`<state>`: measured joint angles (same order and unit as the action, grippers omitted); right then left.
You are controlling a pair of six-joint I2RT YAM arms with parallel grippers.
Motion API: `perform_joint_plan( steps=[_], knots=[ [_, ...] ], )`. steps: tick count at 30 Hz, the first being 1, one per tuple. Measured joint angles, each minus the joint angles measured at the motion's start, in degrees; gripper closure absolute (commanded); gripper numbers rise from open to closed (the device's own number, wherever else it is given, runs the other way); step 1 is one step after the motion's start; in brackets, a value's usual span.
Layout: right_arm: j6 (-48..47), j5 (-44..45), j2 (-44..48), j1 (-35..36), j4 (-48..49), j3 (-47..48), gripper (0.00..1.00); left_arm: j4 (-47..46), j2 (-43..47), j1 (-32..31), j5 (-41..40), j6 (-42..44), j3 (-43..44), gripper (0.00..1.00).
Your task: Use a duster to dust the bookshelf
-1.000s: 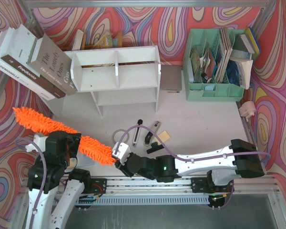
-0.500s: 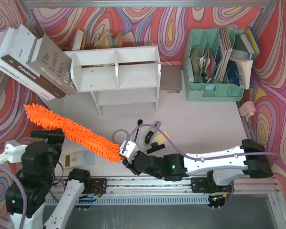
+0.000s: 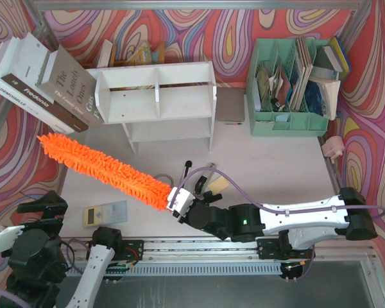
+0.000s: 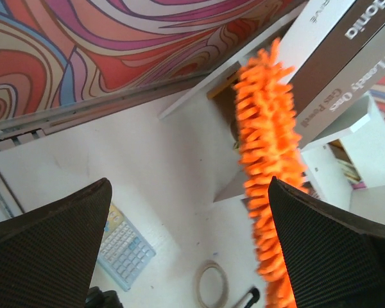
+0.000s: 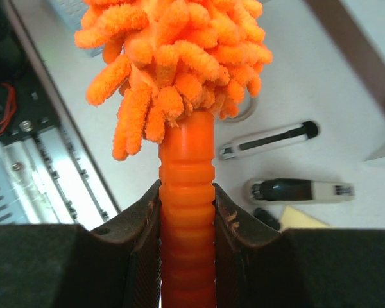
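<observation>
Right gripper (image 5: 187,212) is clamped on the ribbed handle of the duster (image 3: 102,168), lower centre of the top view. The duster slants up-left, its tip just below the leaning books (image 3: 45,77), left of the bookshelf (image 3: 157,96). Left gripper (image 4: 189,186), bottom-left corner: jaws wide apart, holding nothing.

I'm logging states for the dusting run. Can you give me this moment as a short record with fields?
duster: held at one end, fluffy head pointing toward the leaning books
right gripper: shut on the duster's handle
left gripper: open, empty, apart from the duster
bookshelf: upright at the back of the table, duster not touching it
calculator: flat on the table near the left arm's base
dusting: not yet at the shelf
</observation>
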<state>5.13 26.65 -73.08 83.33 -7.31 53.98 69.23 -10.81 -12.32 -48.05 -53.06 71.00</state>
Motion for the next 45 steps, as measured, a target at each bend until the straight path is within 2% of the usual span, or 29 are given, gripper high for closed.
perform_joint_plan(
  steps=[3, 9, 16, 22, 27, 34, 39, 45],
  knots=[
    [-5.66, 2.97, -0.02, -0.76, 0.07, 1.81, 1.0, -0.57, 1.22, -0.02, -0.02, 1.92, -2.64, 0.02],
    [-19.04, 3.69, 0.11, -7.34, 3.41, 5.35, 1.0, -1.49, 2.91, -0.02, 0.48, 5.97, -5.46, 0.02],
    [-34.67, 0.72, -1.51, -11.41, 8.85, 10.21, 1.0, -2.82, 6.27, 0.0, 2.51, 10.49, -9.01, 0.02],
    [-42.64, -1.97, -5.2, -15.08, 14.32, 16.15, 1.0, -3.41, 7.21, -0.02, 6.8, 11.61, -13.38, 0.02],
    [-46.14, -3.54, -8.9, -16.55, 14.73, 20.22, 1.0, -3.65, 7.85, -0.02, 9.66, 12.2, -14.56, 0.02],
    [-46.25, -4.63, -9.75, -16.55, 12.28, 20.2, 1.0, -6.47, 4.37, -0.02, 14.25, 8.96, -13.73, 0.02],
    [-46.07, -3.76, -9.75, -16.55, 12.37, 17.88, 1.0, -9.73, 4.11, -0.02, 18.32, 5.18, -19.26, 0.02],
    [-45.79, -2.78, -9.75, -16.59, 10.78, 14.73, 1.0, -11.3, 5.31, -0.02, 19.34, 4.33, -22.73, 0.02]
  ],
)
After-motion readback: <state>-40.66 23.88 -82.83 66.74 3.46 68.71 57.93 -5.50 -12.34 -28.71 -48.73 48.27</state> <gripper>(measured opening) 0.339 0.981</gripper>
